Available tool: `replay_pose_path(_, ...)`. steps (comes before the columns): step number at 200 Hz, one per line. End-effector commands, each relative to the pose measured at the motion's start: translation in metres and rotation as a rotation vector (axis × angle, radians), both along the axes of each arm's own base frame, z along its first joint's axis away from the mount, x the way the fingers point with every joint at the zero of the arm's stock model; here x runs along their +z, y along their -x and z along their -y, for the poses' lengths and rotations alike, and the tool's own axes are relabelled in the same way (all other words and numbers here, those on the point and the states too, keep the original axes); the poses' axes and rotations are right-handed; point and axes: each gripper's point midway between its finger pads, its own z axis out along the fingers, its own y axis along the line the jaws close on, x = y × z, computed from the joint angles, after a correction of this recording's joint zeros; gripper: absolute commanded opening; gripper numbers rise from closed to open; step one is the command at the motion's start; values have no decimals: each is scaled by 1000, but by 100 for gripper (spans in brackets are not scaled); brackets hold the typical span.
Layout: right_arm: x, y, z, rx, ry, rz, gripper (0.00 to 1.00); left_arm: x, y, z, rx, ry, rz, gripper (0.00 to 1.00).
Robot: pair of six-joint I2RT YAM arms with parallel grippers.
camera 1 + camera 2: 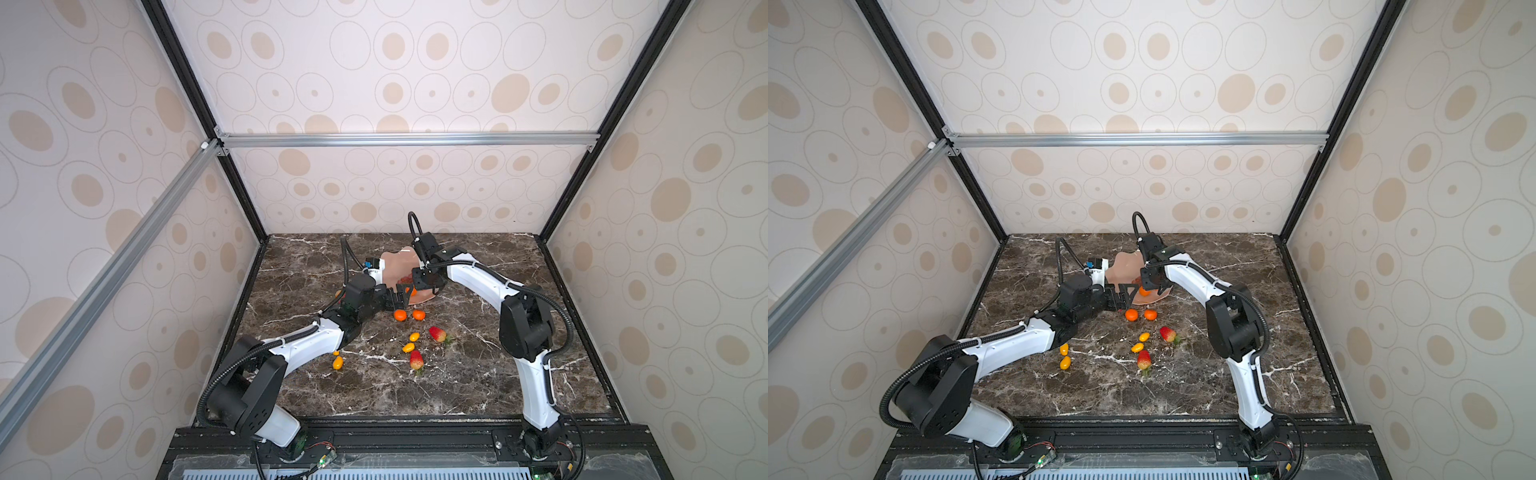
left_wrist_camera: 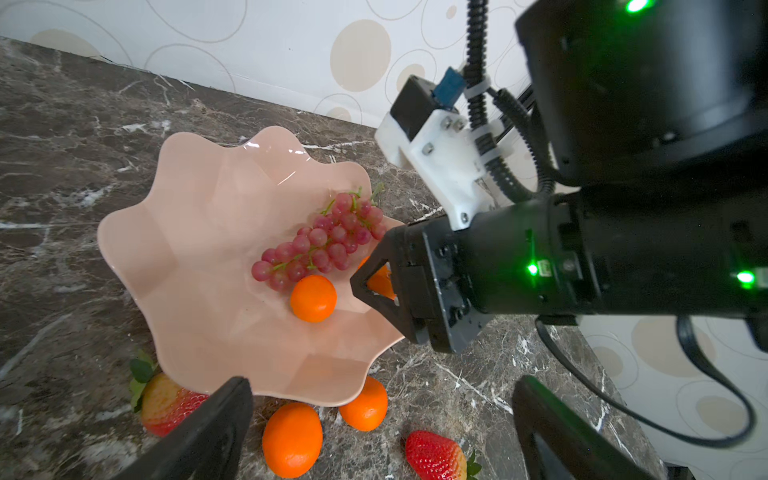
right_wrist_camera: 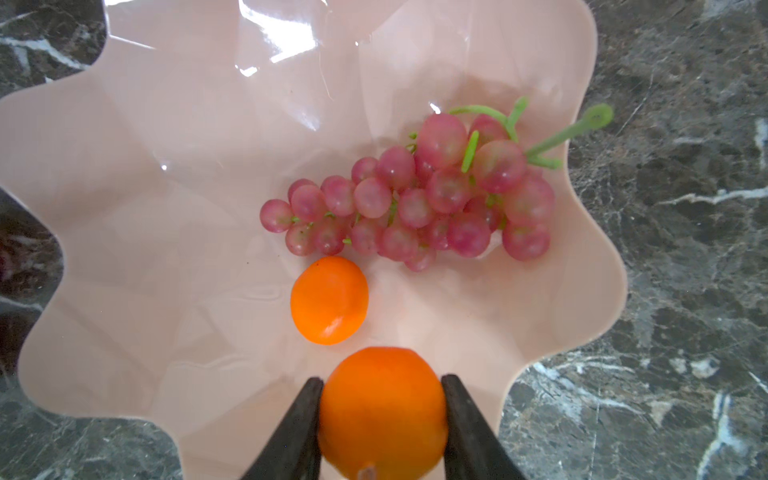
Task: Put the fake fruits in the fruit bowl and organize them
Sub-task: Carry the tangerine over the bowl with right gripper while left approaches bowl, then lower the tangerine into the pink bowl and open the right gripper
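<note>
Tangerine (image 3: 382,415), glossy and round, is sitting pinched in my right claw (image 3: 382,381) over the pink bowl (image 3: 166,208); left claw (image 2: 382,380) is gaping, empty.

Both top views look steeply down from high overhead, set well back from the fruit bowl (image 1: 397,266) and facing the back wall (image 1: 415,187) beyond it. Side by side, they share almost the whole marble table (image 1: 374,386), with the bowl small and distant. The left wrist view sits low, just beside the bowl, slanting down across it toward that wall. The right wrist view hangs close above the bowl, looking nearly straight down. Both wrist views share the bowl's inside, with the grape bunch (image 2: 320,243) and loose tangerine (image 2: 313,298).
</note>
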Motion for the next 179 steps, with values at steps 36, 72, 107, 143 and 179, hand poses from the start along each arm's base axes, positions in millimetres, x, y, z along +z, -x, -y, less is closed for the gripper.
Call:
replay_pose_path(36,-22,-1,7,0,53,-60,43,7,-7,-7,15,34,25,98)
replay_pose_path(72,-29,-4,9,-3,71,-63,43,7,-4,-9,8,35,30,98)
replay_pose_path(107,-32,-7,10,-7,80,-69,46,9,-3,-9,5,44,36,98)
replay_pose_path(143,-31,-7,10,-3,80,-68,51,9,-2,-9,6,41,37,98)
replay_pose_path(179,-26,-7,10,-2,70,-64,54,10,1,-12,6,42,42,98)
